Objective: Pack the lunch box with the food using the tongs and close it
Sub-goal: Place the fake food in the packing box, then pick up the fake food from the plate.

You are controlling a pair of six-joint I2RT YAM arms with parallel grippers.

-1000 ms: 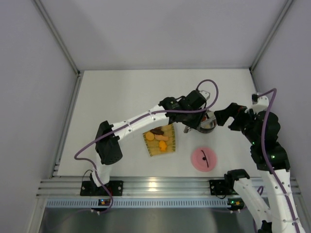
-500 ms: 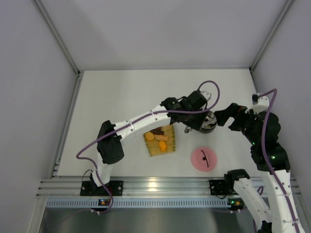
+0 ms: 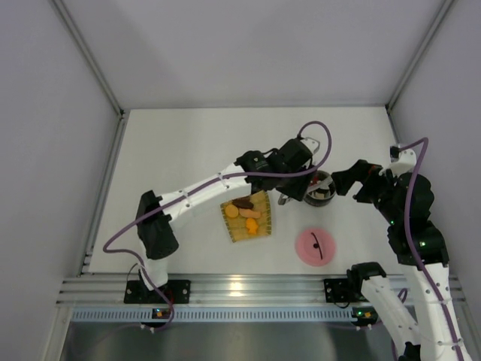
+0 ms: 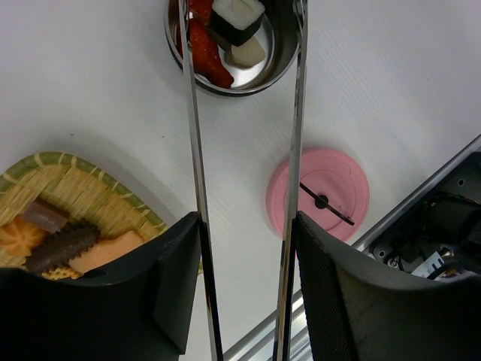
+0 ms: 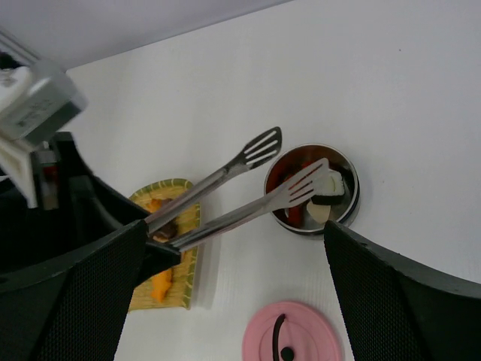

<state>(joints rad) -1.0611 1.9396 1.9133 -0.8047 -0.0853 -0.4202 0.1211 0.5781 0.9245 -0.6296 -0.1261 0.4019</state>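
Note:
The lunch box (image 3: 322,197) is a small steel pot; its rim (image 4: 279,66) rings a red piece (image 4: 204,47), a black-and-white roll (image 4: 237,15) and a white piece. My left gripper (image 3: 290,165) is part open on the tongs (image 4: 195,150), one finger on each arm. The tongs' tips stand apart and empty: one tip (image 5: 307,183) over the pot, the other (image 5: 261,148) outside its left rim. More food (image 3: 246,213), orange and brown, lies on the yellow tray. The pink lid (image 3: 316,246) lies flat nearer the bases. My right gripper (image 3: 343,183) hovers open just right of the pot.
The yellow woven tray (image 3: 239,233) lies left of the pot, under the left forearm. Grey walls close the table at left, back and right. A metal rail (image 3: 240,289) runs along the near edge, close to the lid.
The left arm has moved slightly to the left, but its tongs still partly cover the pot. The right arm has not moved.

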